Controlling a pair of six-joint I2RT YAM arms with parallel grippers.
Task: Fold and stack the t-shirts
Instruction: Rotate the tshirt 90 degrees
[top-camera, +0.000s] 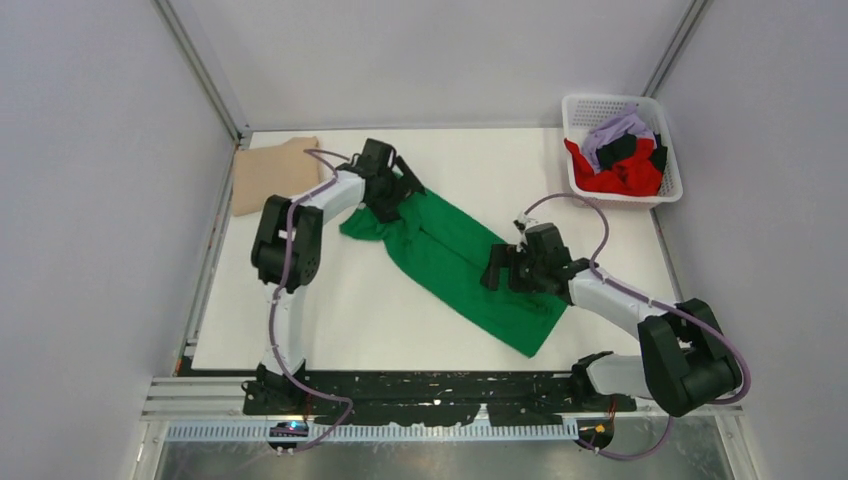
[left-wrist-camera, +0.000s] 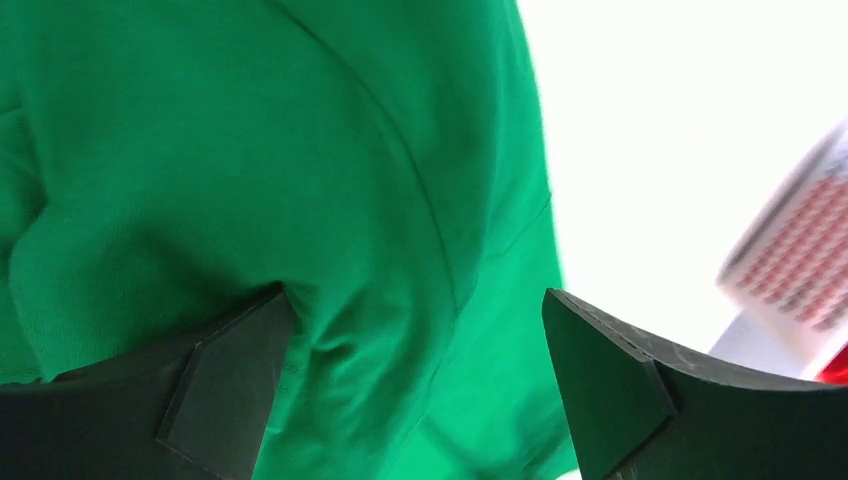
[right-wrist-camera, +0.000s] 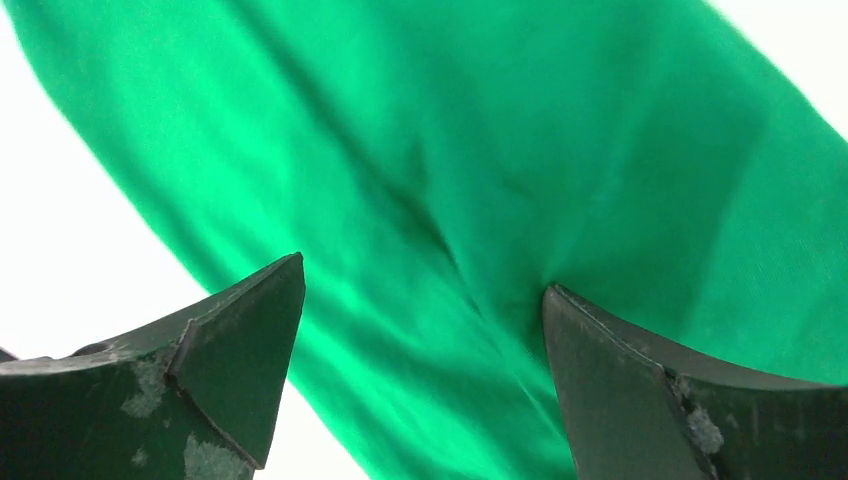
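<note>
The green t-shirt (top-camera: 450, 260) lies in a long, rumpled band slanting across the middle of the desk (top-camera: 330, 310). The left gripper (left-wrist-camera: 415, 293) is down at its far left end and the right gripper (right-wrist-camera: 424, 272) at its near right part. Both have their jaws spread wide, green cloth showing between them and nothing clamped. A tan t-shirt (top-camera: 272, 172) sits folded at the far left corner. Off at the far right, a white basket (top-camera: 590, 97) holds the red (top-camera: 625, 178), lilac (top-camera: 612, 132) and black (top-camera: 620, 148) t-shirts in a heap.
</note>
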